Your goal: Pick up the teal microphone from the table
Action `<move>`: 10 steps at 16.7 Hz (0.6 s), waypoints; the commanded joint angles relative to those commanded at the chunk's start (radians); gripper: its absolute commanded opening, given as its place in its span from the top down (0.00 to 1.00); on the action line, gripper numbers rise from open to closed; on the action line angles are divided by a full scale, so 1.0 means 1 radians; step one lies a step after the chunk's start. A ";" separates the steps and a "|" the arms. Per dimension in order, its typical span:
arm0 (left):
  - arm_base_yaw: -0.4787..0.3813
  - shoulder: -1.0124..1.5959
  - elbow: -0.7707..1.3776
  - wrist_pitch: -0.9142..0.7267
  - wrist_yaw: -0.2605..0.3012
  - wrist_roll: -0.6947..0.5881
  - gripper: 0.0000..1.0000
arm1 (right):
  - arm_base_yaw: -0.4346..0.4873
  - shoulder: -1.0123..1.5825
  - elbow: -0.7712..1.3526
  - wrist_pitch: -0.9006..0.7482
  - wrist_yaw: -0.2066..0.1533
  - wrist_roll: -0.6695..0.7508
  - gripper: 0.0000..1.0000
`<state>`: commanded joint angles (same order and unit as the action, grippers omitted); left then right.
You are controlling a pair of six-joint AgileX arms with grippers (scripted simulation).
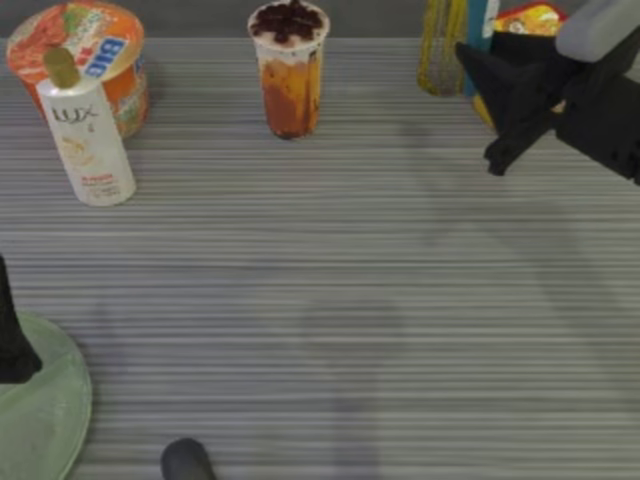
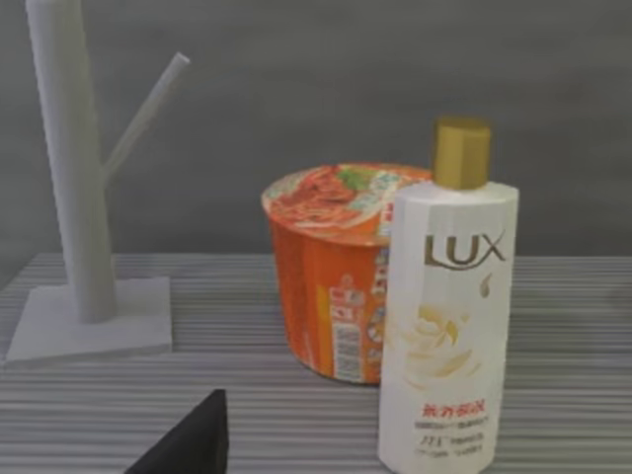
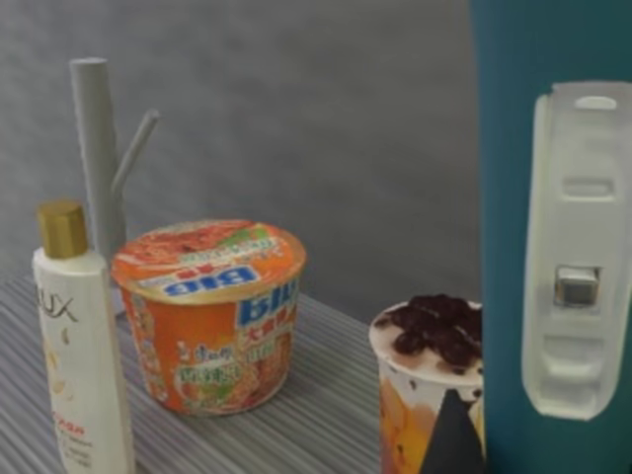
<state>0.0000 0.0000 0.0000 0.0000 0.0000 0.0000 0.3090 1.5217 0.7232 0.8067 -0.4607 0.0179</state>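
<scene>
The coming move turns on how the right end effector (image 1: pixel 497 108) sits against the teal microphone (image 1: pixel 484 22). Seen from above, both are well to the right of the bubble-tea cup (image 1: pixel 290 70), in the far right corner of the counter (image 1: pixel 330 260). Only a teal sliver of the microphone shows there, just behind the dark fingers and between a yellow bottle (image 1: pixel 441 45) and an orange snack bag (image 1: pixel 530 18). From the right wrist camera the microphone (image 3: pixel 513 197) fills the near side of the picture, so it is very close to that end effector. Its long axis stands upright, and its white switch patch (image 3: pixel 578 247) faces the camera. The handle is teal; the white head and the base are out of view, so I cannot tell whether it rests on the counter or is already lifted. Nor can I tell whether the right fingers are closed on the handle or only beside it. The right arm is clearly the nearer one. The left end effector (image 1: pixel 12 340) sits far to the left of the cup, by the pale green plate (image 1: pixel 50 420), and its finger state cannot be told either.
</scene>
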 joint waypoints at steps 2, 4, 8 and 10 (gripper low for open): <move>0.000 0.000 0.000 0.000 0.000 0.000 0.00 | 0.008 0.005 0.005 0.000 0.004 0.003 1.00; 0.000 0.000 0.000 0.000 0.000 0.000 0.00 | 0.042 0.017 0.005 0.026 0.036 0.007 1.00; 0.000 0.000 0.000 0.000 0.000 0.000 0.00 | 0.171 0.057 0.001 0.126 0.166 0.023 1.00; 0.000 0.000 0.000 0.000 0.000 0.000 0.00 | 0.244 0.076 -0.003 0.178 0.237 0.032 1.00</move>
<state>0.0000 0.0000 0.0000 0.0000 0.0000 0.0000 0.5531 1.5974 0.7204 0.9845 -0.2232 0.0500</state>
